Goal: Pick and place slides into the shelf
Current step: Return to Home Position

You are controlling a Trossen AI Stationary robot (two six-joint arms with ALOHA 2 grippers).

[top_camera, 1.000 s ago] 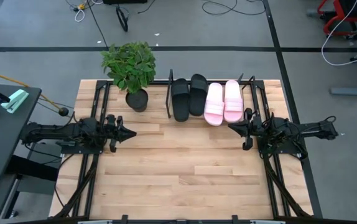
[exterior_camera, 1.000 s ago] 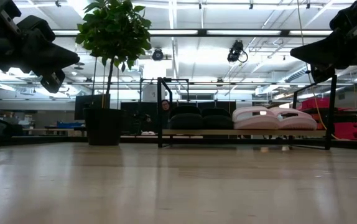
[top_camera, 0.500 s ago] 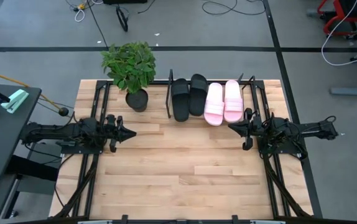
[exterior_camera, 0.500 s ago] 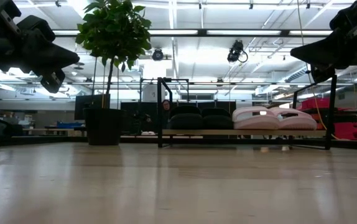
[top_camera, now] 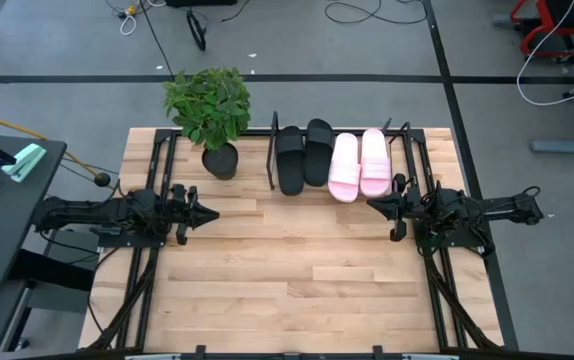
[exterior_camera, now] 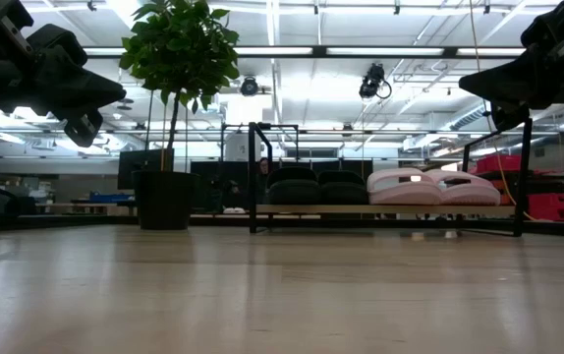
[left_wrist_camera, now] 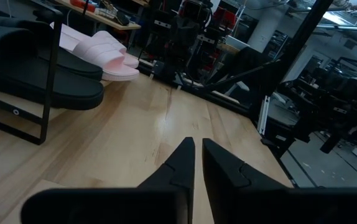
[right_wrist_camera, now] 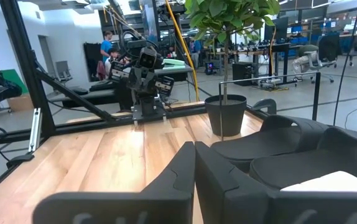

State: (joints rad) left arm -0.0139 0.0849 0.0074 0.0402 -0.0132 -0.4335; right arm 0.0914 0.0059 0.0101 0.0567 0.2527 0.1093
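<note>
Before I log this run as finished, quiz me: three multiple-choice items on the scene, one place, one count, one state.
1. Seen from above, where is the potted plant relative to the shelf?
A. Left of it
B. Right of it
C. On it

2. How many slides are on the shelf?
A. Two
B. Three
C. Four

3. The left gripper and right gripper are:
A. Both shut, empty
B. Left holds a slide
C. Right open around a slide

1 A: its pot sits off the shelf's left end.
2 C: two black and two pink, side by side.
3 A: each wrist view shows fingers together, nothing between.
</note>
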